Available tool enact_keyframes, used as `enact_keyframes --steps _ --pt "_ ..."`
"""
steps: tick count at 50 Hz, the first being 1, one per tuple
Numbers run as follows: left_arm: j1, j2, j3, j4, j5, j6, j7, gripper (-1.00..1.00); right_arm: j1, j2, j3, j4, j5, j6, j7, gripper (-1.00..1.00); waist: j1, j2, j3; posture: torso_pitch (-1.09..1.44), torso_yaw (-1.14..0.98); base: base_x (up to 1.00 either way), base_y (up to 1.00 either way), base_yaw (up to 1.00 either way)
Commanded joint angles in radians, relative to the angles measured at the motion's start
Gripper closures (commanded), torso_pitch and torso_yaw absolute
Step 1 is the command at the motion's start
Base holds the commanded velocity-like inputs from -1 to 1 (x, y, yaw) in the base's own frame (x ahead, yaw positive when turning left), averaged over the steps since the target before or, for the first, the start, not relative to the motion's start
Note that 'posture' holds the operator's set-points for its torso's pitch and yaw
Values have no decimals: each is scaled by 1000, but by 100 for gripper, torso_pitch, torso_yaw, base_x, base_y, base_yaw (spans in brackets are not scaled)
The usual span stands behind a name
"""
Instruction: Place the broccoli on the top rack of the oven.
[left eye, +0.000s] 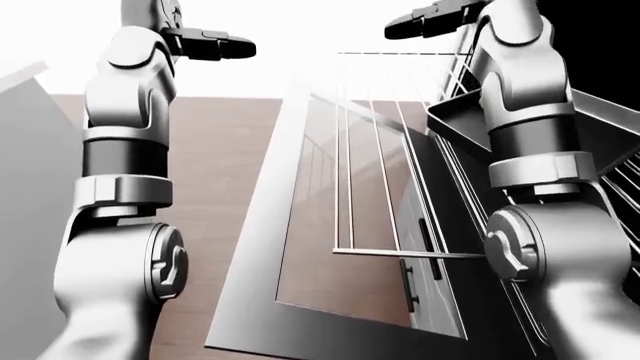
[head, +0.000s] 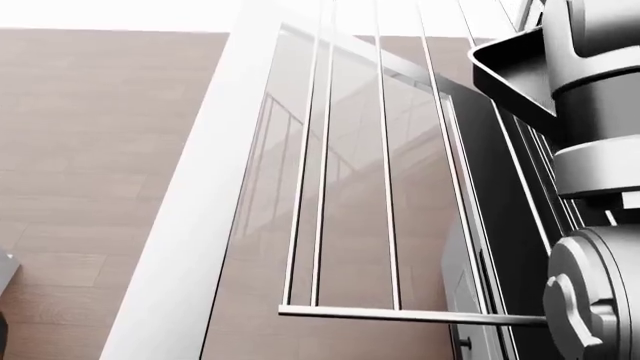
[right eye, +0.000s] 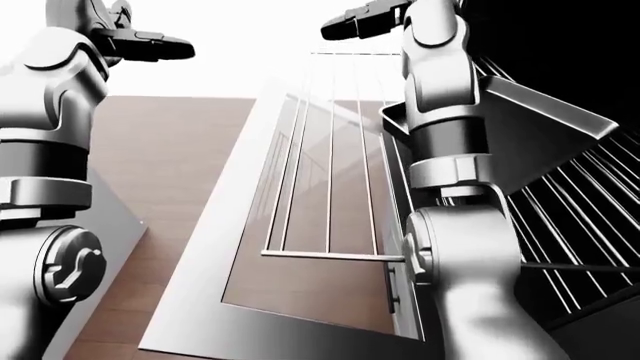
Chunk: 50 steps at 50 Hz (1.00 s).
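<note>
Rack (head: 385, 187): pulled out over the open door (left eye: 300, 247); you have free room above its wires.
Tray (right eye: 540, 112): sits right, blocking that side.
Right arm (left eye: 530, 150): crosses the tray.
</note>
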Motion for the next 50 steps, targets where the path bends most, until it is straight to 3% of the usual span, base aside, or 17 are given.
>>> enact_keyframes --steps 1,10,42,50 --pt "-42 12 9 -43 -5 -61 3 -100 -39 -10 -4 -49 -2 -43 -13 -100 0 2 -36 0 0 0 0 0" --pt "-15 19 11 -81 -16 -122 6 -100 -28 -14 -5 -67 -9 -161 -58 -100 0 3 -33 0 0 0 0 0" --pt "-27 27 11 -129 -19 -238 13 -100 -81 -41 -19 -71 18 -352 -130 -100 1 0 -27 0 0 0 0 0" --pt "11 32 16 -196 -21 -251 21 -100 -58 -36 -19 -135 28 -390 -150 -100 0 1 -26 0 0 0 0 0"
